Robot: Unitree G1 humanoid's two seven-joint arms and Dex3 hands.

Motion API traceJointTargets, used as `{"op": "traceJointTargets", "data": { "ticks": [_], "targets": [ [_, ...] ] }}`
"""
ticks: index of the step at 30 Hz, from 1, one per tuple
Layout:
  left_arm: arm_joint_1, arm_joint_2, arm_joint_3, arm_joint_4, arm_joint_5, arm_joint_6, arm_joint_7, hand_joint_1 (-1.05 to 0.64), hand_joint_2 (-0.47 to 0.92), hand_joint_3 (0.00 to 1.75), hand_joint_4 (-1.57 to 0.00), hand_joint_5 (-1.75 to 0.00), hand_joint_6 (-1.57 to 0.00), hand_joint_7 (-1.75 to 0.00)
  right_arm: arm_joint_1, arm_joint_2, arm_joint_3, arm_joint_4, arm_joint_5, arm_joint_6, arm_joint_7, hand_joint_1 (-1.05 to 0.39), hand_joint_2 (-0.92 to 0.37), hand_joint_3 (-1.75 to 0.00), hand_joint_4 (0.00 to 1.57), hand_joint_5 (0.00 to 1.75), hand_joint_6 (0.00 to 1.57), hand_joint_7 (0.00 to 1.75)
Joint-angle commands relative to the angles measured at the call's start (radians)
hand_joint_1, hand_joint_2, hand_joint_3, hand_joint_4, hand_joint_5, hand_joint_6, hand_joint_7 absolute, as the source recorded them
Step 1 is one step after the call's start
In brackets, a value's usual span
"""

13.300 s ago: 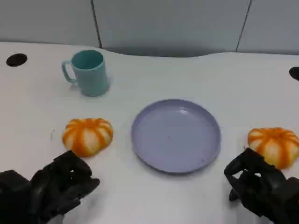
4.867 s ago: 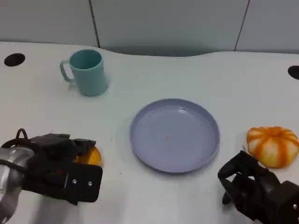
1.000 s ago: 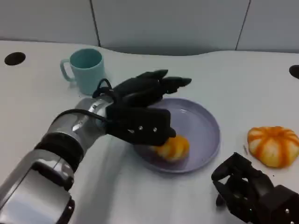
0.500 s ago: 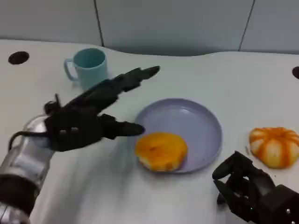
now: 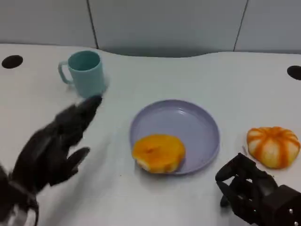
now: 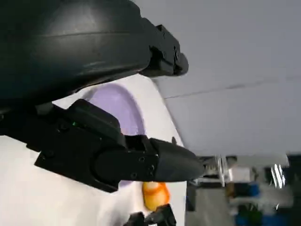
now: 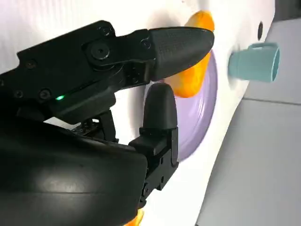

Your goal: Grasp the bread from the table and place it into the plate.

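While the bread (image 5: 158,152) lies in the plate (image 5: 197,122), the left robot hand (image 5: 54,143) hangs spread and empty

A white table (image 5: 188,75) fills most of the head view, with a curved far edge. A dark round hole (image 5: 11,61) sits at its upper left, another (image 5: 294,72) at the right edge. Behind it stand pale grey wall panels (image 5: 164,23) divided by thin dark vertical seams. The light is soft and even.

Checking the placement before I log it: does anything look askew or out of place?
Slightly: the bread sits at the near-left edge of the purple plate, overhanging its rim rather than centred. The teal mug stands upright; nothing is spilled.
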Motion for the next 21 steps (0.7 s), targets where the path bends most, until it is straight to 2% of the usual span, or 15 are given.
{"op": "traceJointTargets", "data": {
  "ticks": [1,2,4,5,6,7,8,9,11,14,21],
  "targets": [
    [0.052,-0.012,0.066,-0.038,-0.062,0.076,0.017,-0.70,0.92,0.28,-0.39,-1.05,-0.61,-0.15,-0.001,-0.012,-0.007,-0.013,0.010,0.000,0.004,-0.29,-0.92,-0.33,0.60,1.75,0.37,1.75],
    [0.062,-0.015,0.073,-0.043,-0.068,0.095,0.020,-0.69,0.92,0.26,-0.39,-1.28,-0.72,-0.22,-0.001,-0.011,-0.008,-0.012,0.011,0.002,0.004,-0.30,-0.92,-0.33,0.60,1.75,0.37,1.75],
    [0.077,-0.022,0.080,-0.044,-0.061,0.114,0.025,-0.68,0.92,0.26,-0.39,-1.41,-0.77,-0.27,-0.001,-0.012,-0.010,-0.011,0.014,-0.001,0.007,-0.30,-0.92,-0.33,0.60,1.75,0.38,1.75],
    [0.088,-0.031,0.082,-0.043,-0.057,0.123,0.033,-0.66,0.92,0.23,-0.39,-1.55,-0.75,-0.50,-0.001,-0.016,-0.011,-0.010,0.013,-0.007,0.010,-0.29,-0.92,-0.33,0.60,1.75,0.38,1.75],
    [0.096,-0.038,0.084,-0.042,-0.055,0.131,0.039,-0.60,0.92,0.19,-0.40,-1.67,-0.61,-0.97,-0.001,-0.019,-0.012,-0.010,0.012,-0.010,0.012,-0.30,-0.92,-0.33,0.60,1.75,0.38,1.75],
    [0.102,-0.045,0.087,-0.038,-0.052,0.139,0.046,-0.59,0.92,0.18,-0.40,-1.71,-0.56,-1.15,-0.001,-0.023,-0.013,-0.010,0.011,-0.013,0.013,-0.30,-0.92,-0.33,0.60,1.75,0.38,1.75],
    [0.106,-0.052,0.090,-0.030,-0.044,0.144,0.060,-0.52,0.92,0.13,-0.44,-1.73,-0.47,-1.45,-0.001,-0.026,-0.014,-0.008,0.010,-0.015,0.013,-0.31,-0.92,-0.33,0.60,1.75,0.38,1.75],
    [0.107,-0.058,0.093,-0.025,-0.038,0.151,0.074,-0.44,0.92,0.10,-0.47,-1.74,-0.43,-1.59,-0.002,-0.027,-0.015,-0.007,0.011,-0.016,0.014,-0.31,-0.92,-0.33,0.61,1.75,0.39,1.75],
    [0.113,-0.072,0.097,-0.026,-0.029,0.172,0.105,-0.29,0.91,0.06,-0.52,-1.74,-0.41,-1.71,-0.002,-0.029,-0.020,-0.003,0.020,-0.018,0.018,-0.31,-0.92,-0.33,0.61,1.75,0.39,1.75],
    [0.119,-0.083,0.099,-0.028,-0.022,0.194,0.131,-0.16,0.92,0.08,-0.58,-1.75,-0.44,-1.74,-0.001,-0.029,-0.025,-0.002,0.031,-0.022,0.022,-0.31,-0.92,-0.33,0.61,1.75,0.39,1.75],
    [0.107,-0.095,0.103,0.009,0.009,0.170,0.125,-0.11,0.92,0.12,-0.66,-1.75,-0.49,-1.75,-0.002,-0.035,-0.032,-0.002,0.044,-0.019,0.029,-0.29,-0.92,-0.33,0.62,1.75,0.38,1.75]
  ]
}}
